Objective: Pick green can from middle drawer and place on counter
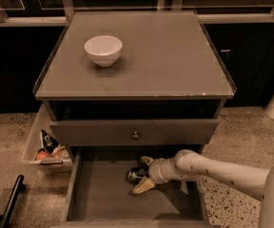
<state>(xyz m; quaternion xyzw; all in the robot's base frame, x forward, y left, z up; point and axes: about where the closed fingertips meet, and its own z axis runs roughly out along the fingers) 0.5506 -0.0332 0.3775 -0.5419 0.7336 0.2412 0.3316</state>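
The green can [133,175] lies on its side on the floor of the open middle drawer [101,196], near the back and right of centre. My gripper [143,174] reaches in from the right on its white arm [213,169]. It is open, with one pale finger [145,161] behind the can and the other in front of it, so the can sits between them. The counter [170,56] is the grey cabinet top above.
A white bowl [103,50] stands on the counter's left rear part. The drawer front with a round knob [135,135] overhangs the back of the open drawer. A bin with snack packets [45,148] hangs at the cabinet's left. A black bar [11,201] lies bottom left.
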